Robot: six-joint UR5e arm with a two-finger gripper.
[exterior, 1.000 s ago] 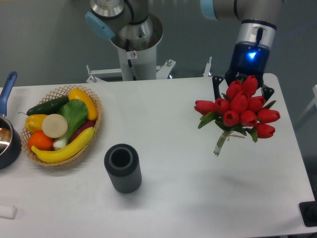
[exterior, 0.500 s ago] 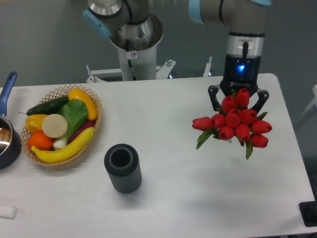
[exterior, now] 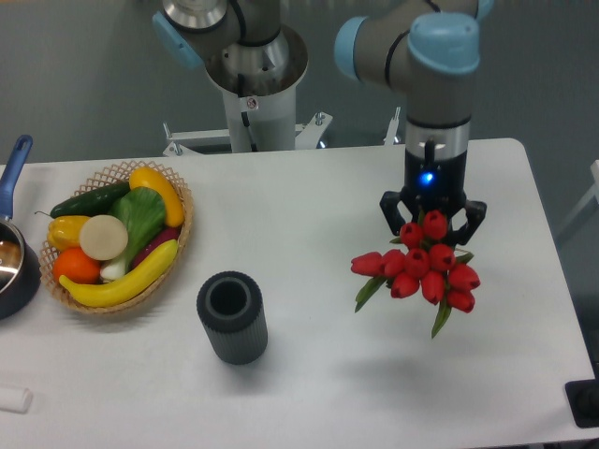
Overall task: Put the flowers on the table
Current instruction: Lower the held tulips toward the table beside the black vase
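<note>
We see the flowers (exterior: 419, 267) as a tight bunch of red tulips with green leaves poking out at the lower left and lower right. The blooms face up toward the camera, so the stems are hidden beneath them. The bunch sits over the right half of the table (exterior: 309, 374), a plain white top with rounded corners. We cannot tell whether it touches the surface.

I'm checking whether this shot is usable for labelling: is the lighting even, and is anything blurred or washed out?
Fixed camera: lighting is soft and even, with only faint shadows on the table beneath the flowers and beside the dark cylinder. No strong glare on the white top. The hand and the basket look sharp; the tulip heads are saturated red, with little detail between them.
</note>
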